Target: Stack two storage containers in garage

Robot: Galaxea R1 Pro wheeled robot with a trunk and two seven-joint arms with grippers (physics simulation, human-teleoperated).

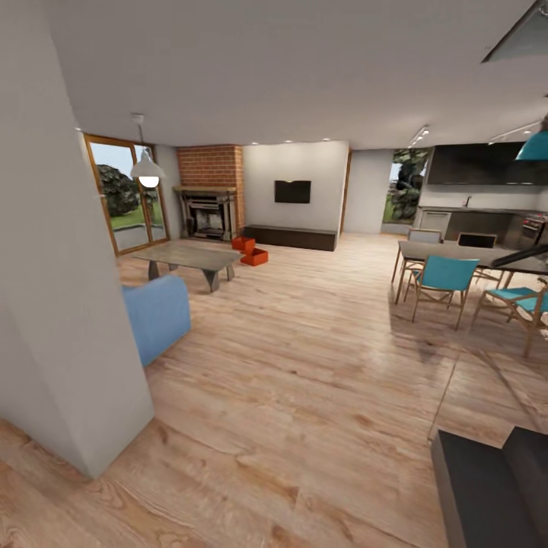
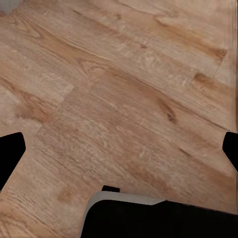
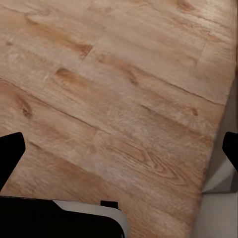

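Observation:
Far across the living room, two orange-red storage containers stand on the light wood plank floor (image 1: 304,365). One container (image 1: 243,243) is closer to the fireplace, the other container (image 1: 255,257) just in front of it, both between the low table and the long dark bench. In the left wrist view my left gripper (image 2: 121,151) is open over bare planks, with its fingertips (image 2: 12,153) wide apart. My right gripper (image 3: 121,152) is open the same way, with nothing between its fingertips (image 3: 12,153). The garage is out of view.
A pale wall corner (image 1: 76,304) juts in at near left, with a blue sofa (image 1: 156,316) behind it. A low grey table (image 1: 186,259) stands before the fireplace (image 1: 207,213). A dining table with teal chairs (image 1: 441,278) is at right. A dark block (image 1: 487,487) sits at bottom right.

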